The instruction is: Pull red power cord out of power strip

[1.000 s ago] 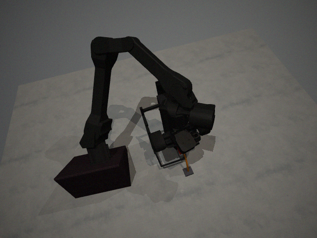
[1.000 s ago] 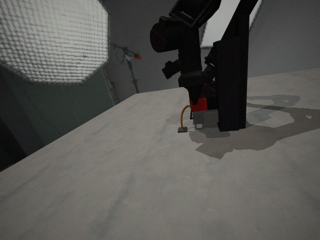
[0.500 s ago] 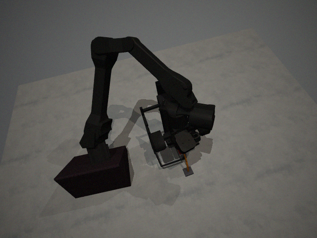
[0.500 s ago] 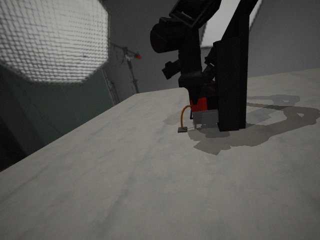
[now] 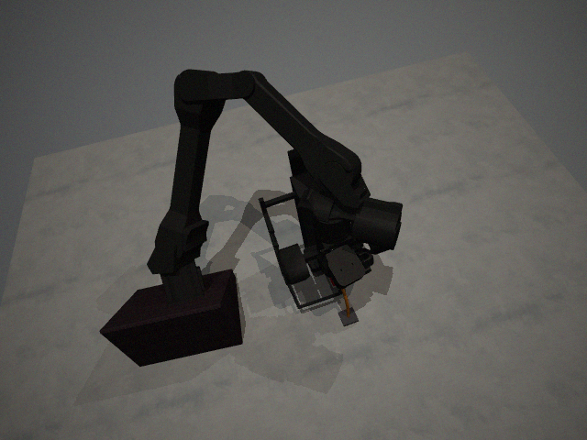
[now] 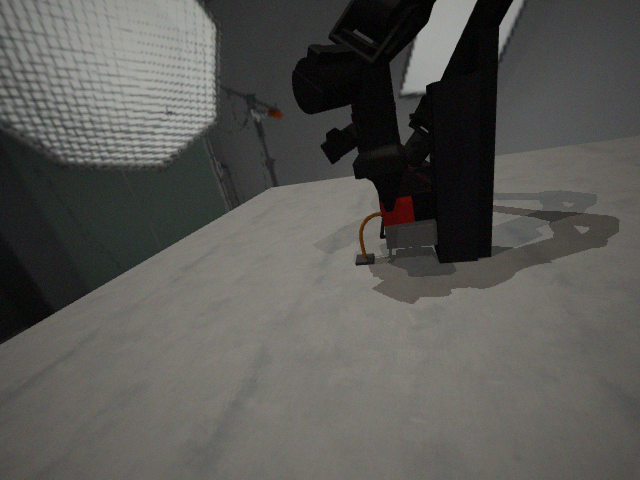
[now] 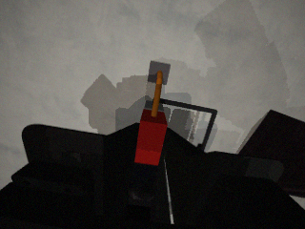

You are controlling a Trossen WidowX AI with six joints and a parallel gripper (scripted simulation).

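Red plug between your fingertips, cord end facing outward

Your gripper (image 5: pixel 339 281) (image 6: pixel 392 204) (image 7: pixel 152 129) is pinching the red plug (image 5: pixel 332 281) (image 6: pixel 398 212) (image 7: pixel 152 138), with a fingertip against each side of it in the wrist view. You have not let go, so the release is still to be done. From the exterior, you can see the plug raised above the table (image 5: pixel 450 355) (image 6: pixel 310 361) (image 7: pixel 48 72), over a pale grey block (image 6: pixel 411 235) and right beside a black part (image 6: pixel 425 207) that reaches toward the tall black slab (image 5: pixel 305 222) (image 6: pixel 462 170). You can't tell from these dark views whether the prongs are clear of the socket, nor exactly which dark pieces make up the strip.

The cord (image 5: pixel 346 302) (image 6: pixel 361 232) (image 7: pixel 156 95) looks orange to you. It leaves the plug's outer end, bends over and drops to a small grey plate (image 5: pixel 351 320) (image 6: pixel 361 262) (image 7: pixel 165 66) lying on the table. From above, your gripper covers most of the plug, leaving you only a sliver of red. Near it you have a thin black frame (image 5: pixel 269 222) (image 7: pixel 210 130), and well apart from the plug stands your arm's dark maroon base block (image 5: pixel 189 326) (image 7: pixel 278 148).
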